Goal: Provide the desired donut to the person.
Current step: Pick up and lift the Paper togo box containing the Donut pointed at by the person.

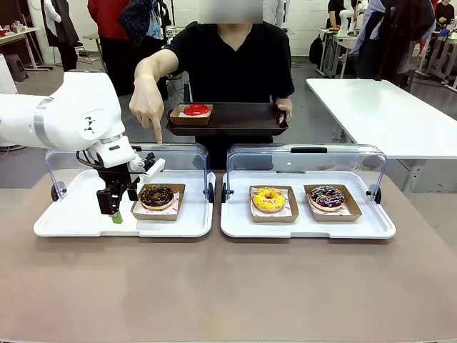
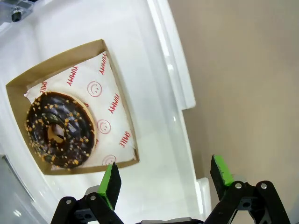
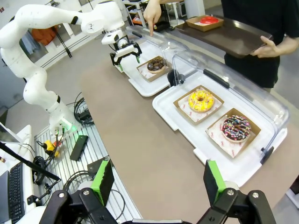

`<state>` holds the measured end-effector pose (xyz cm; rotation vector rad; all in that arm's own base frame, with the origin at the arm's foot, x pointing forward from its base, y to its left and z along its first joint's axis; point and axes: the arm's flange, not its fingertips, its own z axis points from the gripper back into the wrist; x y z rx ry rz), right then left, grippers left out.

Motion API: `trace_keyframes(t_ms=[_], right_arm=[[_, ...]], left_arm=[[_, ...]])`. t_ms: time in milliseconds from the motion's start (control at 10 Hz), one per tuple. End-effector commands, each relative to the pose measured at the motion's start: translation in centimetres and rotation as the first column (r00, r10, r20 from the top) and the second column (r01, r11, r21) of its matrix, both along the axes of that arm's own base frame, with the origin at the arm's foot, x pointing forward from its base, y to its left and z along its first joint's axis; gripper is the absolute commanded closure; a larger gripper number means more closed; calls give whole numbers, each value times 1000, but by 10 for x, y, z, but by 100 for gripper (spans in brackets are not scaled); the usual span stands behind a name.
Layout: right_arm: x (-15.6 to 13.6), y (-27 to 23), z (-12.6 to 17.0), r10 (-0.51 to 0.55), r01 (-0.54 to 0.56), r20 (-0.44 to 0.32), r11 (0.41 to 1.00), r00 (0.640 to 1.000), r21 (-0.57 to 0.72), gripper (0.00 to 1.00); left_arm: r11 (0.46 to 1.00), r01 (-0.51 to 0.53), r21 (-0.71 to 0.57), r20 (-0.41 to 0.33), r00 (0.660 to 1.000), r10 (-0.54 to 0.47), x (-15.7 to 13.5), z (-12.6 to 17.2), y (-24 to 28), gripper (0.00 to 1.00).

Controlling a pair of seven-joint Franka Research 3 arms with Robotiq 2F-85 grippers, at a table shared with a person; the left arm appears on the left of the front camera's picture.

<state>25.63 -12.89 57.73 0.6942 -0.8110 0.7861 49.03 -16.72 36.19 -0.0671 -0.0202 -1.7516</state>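
Note:
The person (image 1: pixel 232 61) points an index finger (image 1: pixel 158 136) down over the lid at a chocolate donut with nut bits (image 1: pixel 157 196) (image 2: pixel 58 130) (image 3: pixel 155 65) in its brown paper box on the left white tray (image 1: pixel 78 218). My left gripper (image 1: pixel 116 207) (image 2: pixel 166 176) (image 3: pixel 125 55) hangs open just left of that box, low over the tray, nothing between its green pads (image 2: pixel 112 179). The person's other hand holds a dark serving tray (image 1: pixel 235 120) carrying a red donut (image 1: pixel 196 109) (image 3: pixel 208 20). My right gripper (image 3: pixel 158 181) stands open, high above the table's near side.
The right white tray (image 1: pixel 307 227) holds a yellow donut (image 1: pixel 269 199) (image 3: pixel 201 100) and a dark sprinkled donut (image 1: pixel 327 197) (image 3: pixel 236 128). Clear hinged lids (image 1: pixel 307 161) stand raised behind both trays. Bare brown tabletop (image 1: pixel 228 286) stretches in front.

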Motion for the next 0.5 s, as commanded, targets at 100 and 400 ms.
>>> trace_keyframes(t_ms=[100, 400], right_arm=[[0, -1, -1, 7, -7, 4, 1000, 1000, 10, 0], [0, -1, -1, 7, -7, 4, 1000, 1000, 10, 0]], left_arm=[[1000, -19, 3, -3, 1000, 19, 12, -13, -11, 0], [999, -42, 22, -3, 999, 42, 9, -24, -16, 0]])
